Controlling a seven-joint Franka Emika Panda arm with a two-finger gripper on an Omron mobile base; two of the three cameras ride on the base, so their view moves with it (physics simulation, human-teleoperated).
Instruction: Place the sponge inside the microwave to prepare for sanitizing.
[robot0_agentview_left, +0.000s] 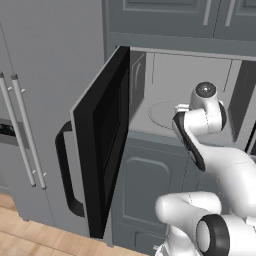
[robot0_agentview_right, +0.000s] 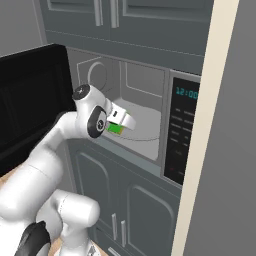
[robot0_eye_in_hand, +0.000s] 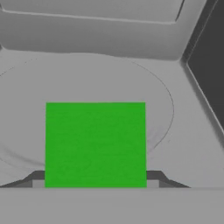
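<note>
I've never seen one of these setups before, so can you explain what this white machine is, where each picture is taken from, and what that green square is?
It's a rendered kitchen. The white machine is a robot arm; its gripper reaches into an open microwave, whose black door is swung wide. Two pictures come from cameras on the robot's base, behind the arm to its left and right. The third looks along the hand. The green square is a sponge, held between the gripper's fingers above the round turntable. Whether it touches the turntable, I can't tell.

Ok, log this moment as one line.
stage: placing | gripper: shut on sponge | position: inside microwave, above turntable | door: open | sponge not yet released
</note>
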